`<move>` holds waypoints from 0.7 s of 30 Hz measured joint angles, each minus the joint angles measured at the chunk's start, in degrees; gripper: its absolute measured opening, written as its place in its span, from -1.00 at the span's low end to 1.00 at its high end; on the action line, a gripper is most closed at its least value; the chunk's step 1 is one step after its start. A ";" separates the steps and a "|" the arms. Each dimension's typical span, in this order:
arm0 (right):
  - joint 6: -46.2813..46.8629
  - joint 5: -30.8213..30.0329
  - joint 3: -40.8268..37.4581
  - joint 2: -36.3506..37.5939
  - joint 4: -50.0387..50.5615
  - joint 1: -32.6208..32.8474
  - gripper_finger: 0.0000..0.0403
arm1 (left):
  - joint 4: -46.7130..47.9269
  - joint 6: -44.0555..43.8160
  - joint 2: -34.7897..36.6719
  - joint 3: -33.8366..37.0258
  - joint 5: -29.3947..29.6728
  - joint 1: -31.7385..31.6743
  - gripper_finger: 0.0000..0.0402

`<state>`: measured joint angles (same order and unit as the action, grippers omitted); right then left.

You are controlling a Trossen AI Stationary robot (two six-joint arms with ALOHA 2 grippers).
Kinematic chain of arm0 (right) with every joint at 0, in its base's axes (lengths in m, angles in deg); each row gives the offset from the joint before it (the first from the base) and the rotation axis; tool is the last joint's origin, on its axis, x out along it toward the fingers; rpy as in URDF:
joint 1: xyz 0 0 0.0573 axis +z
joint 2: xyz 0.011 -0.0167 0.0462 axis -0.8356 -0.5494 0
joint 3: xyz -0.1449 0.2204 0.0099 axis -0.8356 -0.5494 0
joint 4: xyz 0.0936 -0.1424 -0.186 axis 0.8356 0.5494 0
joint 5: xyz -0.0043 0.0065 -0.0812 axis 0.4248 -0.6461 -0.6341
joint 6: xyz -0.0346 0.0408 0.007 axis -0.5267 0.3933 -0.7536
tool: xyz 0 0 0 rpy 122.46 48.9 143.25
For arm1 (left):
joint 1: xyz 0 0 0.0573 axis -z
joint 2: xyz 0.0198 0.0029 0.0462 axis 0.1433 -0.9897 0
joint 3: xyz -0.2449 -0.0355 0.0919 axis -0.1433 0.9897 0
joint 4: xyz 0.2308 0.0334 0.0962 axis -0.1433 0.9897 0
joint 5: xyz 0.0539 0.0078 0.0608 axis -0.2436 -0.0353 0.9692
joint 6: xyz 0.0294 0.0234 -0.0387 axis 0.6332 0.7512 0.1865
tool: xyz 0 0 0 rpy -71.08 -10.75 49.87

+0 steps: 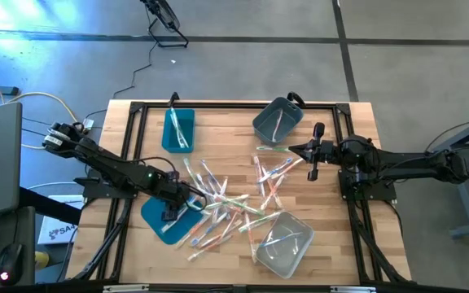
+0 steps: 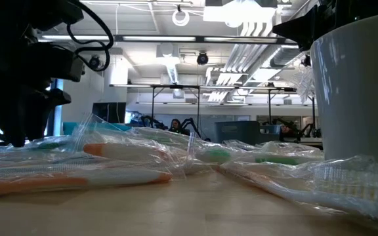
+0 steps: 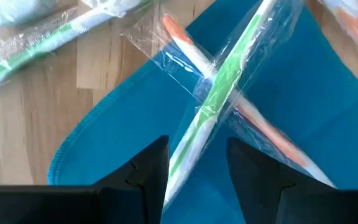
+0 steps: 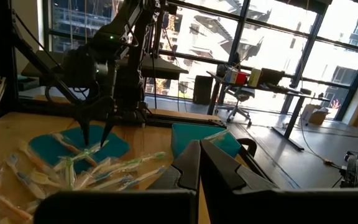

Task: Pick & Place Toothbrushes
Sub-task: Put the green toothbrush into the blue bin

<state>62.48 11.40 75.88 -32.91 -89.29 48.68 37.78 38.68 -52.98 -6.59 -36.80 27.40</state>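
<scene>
While hanging over the flat teal lid toward 8 o'clock on the table, straddles a green toothbrush with the fingers of the left gripper apart, clamped on nothing yet. Looks like the approach to a pick. Lies crossed over an orange toothbrush, both in crinkly clear wrappers, touching at the crossing. Risks pinching both wrappers at once and dragging the orange one along, or snagging only loose film and dropping the green one on the way. Could also catch the lid if closed too low, and shift or lift it. Better to close away from the crossing, on the handle itself. Just beyond the lid, toward the table's centre, leaves the main heap of toothbrushes scattered and not yet sorted. Could knock some toward the table's edge if swung low through it. Waits toward 3 o'clock with the right gripper pressed shut on nothing, near the grey bin at 1 o'clock, well apart from the left arm, so little chance of a clash.
</scene>
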 joint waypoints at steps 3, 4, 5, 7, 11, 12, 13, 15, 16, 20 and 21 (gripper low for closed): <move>-0.02 0.00 0.00 0.01 0.00 -0.01 -0.98 | -0.92 -0.98 0.00 0.11 0.04 -0.01 -0.22; -0.02 0.02 0.00 0.00 0.00 0.00 -0.98 | -1.47 -1.06 0.00 0.11 0.04 -0.01 -0.22; -0.02 0.00 0.00 0.01 0.00 0.00 -0.98 | -1.67 -1.06 0.00 0.11 0.04 0.00 -0.22; -0.02 0.00 0.00 0.02 0.00 0.00 -0.98 | -1.55 -1.06 0.00 0.11 0.04 -0.01 -0.22; -0.02 0.00 0.00 0.02 0.00 -0.01 -0.98 | -1.47 -1.08 0.00 0.11 0.97 0.00 -0.22; -0.02 0.00 0.00 0.02 0.00 -0.02 -0.98 | -1.57 -1.08 0.00 0.11 1.12 0.00 -0.22; -0.01 0.00 -0.01 0.00 0.00 -0.01 -0.98 | -1.60 -1.08 0.00 0.11 1.13 -0.02 -0.22; -0.02 0.00 0.00 0.00 0.00 -0.01 -0.98 | -1.69 -1.09 0.00 0.11 1.17 0.00 -0.22; -0.02 0.00 0.00 0.01 0.00 0.00 -0.98 | -1.81 -1.14 0.00 0.11 1.17 0.00 -0.22; -0.02 0.00 0.00 0.01 -0.01 -0.01 -0.98 | -2.23 -1.31 0.00 0.11 1.18 -0.01 -0.29; -0.02 0.00 0.00 0.02 0.00 -0.01 -0.98 | -2.22 -1.32 0.00 0.11 1.15 -0.02 -0.32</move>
<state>62.45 11.40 75.88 -32.89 -89.30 48.67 35.56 37.35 -52.98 -6.48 -35.65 27.38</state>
